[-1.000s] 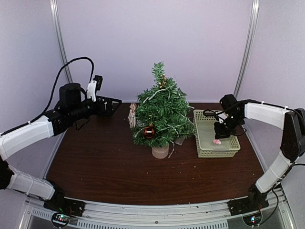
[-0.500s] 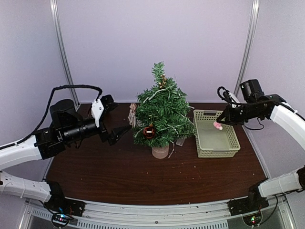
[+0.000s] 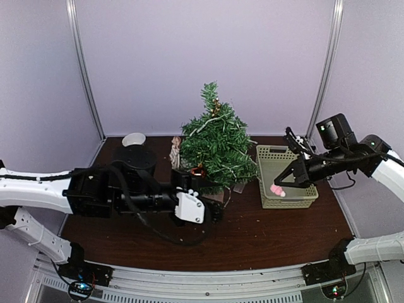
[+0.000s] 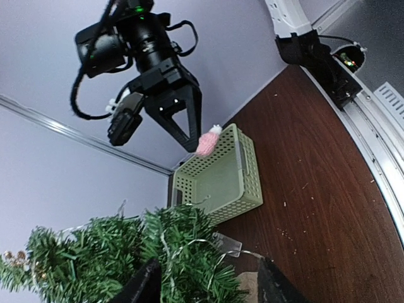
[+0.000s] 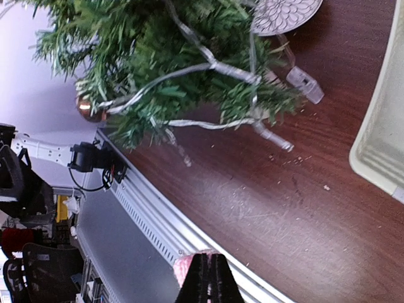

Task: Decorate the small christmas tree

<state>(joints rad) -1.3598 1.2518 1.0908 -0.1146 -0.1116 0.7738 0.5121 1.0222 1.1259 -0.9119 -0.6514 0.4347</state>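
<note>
Right gripper (image 3: 278, 187) is clenched on a pink ornament (image 3: 276, 189) by the basket (image 3: 291, 202). Left gripper (image 4: 208, 285) is in front of the small christmas tree (image 3: 214, 142), half open and empty

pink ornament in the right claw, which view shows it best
Left wrist: the pink ornament hangs in full side view at the right claw's tip. Top external shows only a small pink blob; right wrist, just a pink sliver beside its shut fingers.

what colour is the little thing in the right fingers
The little thing is pink, clearest in the left wrist view.
</note>
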